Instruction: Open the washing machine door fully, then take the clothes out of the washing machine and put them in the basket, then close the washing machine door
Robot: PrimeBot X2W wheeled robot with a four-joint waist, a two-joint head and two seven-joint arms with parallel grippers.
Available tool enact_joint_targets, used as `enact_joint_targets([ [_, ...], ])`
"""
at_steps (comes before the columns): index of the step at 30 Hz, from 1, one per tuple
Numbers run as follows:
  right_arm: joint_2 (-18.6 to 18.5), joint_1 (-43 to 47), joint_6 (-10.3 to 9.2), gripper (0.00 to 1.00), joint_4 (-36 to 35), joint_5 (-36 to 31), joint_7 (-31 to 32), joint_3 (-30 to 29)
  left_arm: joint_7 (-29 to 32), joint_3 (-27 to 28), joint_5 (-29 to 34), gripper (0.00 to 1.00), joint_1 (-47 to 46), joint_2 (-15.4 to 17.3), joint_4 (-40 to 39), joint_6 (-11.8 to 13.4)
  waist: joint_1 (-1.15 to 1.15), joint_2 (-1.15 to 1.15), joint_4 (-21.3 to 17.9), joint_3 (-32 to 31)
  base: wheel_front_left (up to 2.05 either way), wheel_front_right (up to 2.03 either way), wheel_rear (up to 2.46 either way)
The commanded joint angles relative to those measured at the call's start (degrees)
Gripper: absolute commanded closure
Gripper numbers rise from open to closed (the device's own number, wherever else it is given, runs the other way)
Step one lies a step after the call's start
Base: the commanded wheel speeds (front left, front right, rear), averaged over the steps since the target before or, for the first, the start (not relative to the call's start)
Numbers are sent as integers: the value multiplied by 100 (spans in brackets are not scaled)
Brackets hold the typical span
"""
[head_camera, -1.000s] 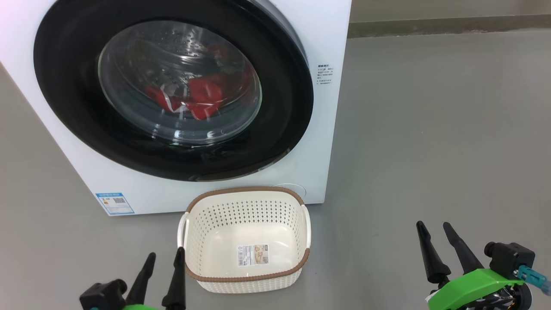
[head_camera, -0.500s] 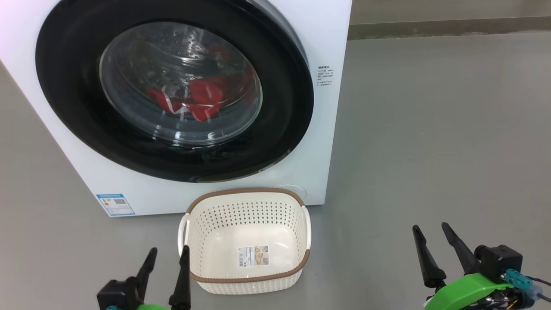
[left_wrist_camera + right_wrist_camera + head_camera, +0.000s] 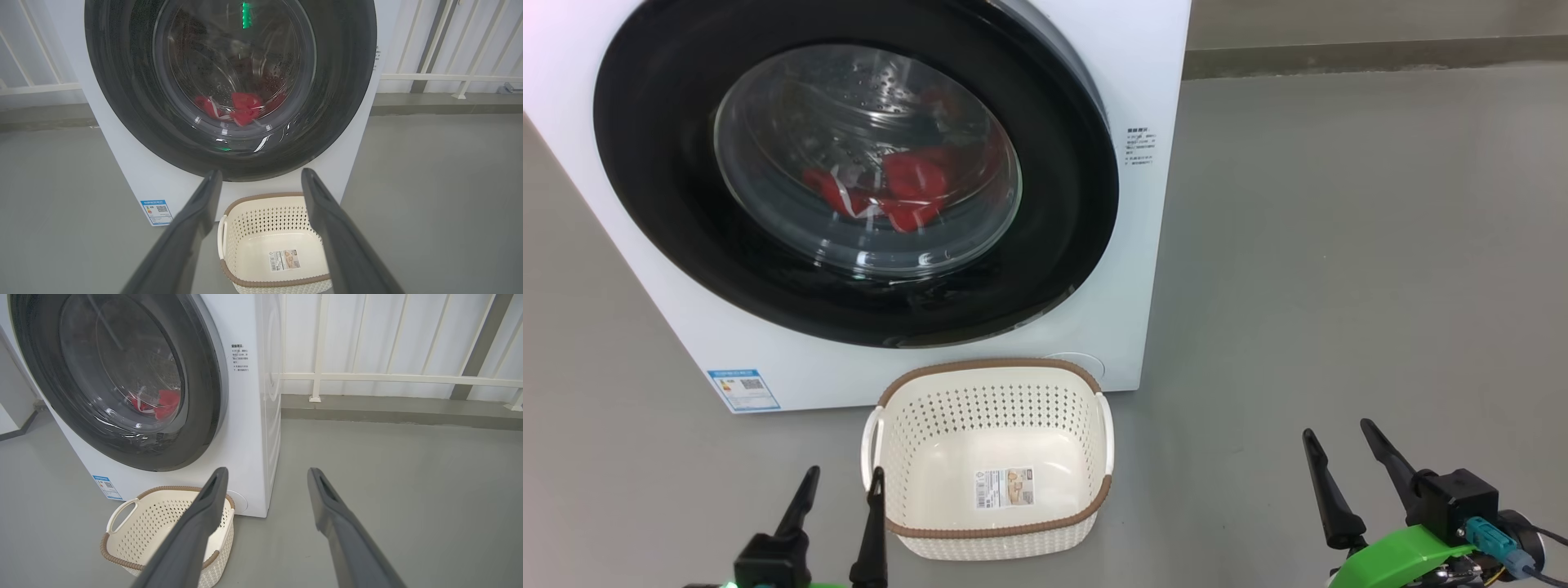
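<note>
The clothes (image 3: 894, 192) sit inside the shut washing machine (image 3: 1131, 65). The basket (image 3: 988, 363) holds a sticker (image 3: 1005, 487). The left gripper (image 3: 845, 471) and right gripper (image 3: 1338, 428) are wide and empty.

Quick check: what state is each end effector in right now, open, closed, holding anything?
Left end effector: open, holding nothing.
Right end effector: open, holding nothing.

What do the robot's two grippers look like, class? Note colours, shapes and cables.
The left gripper and right gripper each have two long, tapering black fingers on a black block. The right one sits on a bright green bracket and carries a teal connector with a thin dark cable.
</note>
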Motion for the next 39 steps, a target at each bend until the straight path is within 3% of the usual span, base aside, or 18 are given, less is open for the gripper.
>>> enact_joint_targets([
  [1,-46,-250,3,0,-108,-195,-89,102,-108,136,192,0,-267,76,-102,61,0,0,2,0,0,0,0],
  [23,25,-251,3,0,-60,-224,-137,12,-156,112,194,0,-297,66,42,130,0,0,20,-23,0,0,0],
  [24,27,-252,3,7,-65,-224,-137,8,-156,107,197,0,-298,66,44,128,0,0,20,-21,0,0,0],
  [25,28,-256,3,61,-69,-221,-137,2,-156,104,199,0,-299,66,45,125,0,0,20,-17,0,0,0],
  [26,30,-258,3,100,-63,-206,-137,3,-156,102,200,0,-302,65,46,124,0,0,19,-15,0,0,0],
  [39,31,-344,3,100,-127,265,-137,201,-156,92,198,0,-331,63,41,144,0,0,36,25,0,0,0],
])
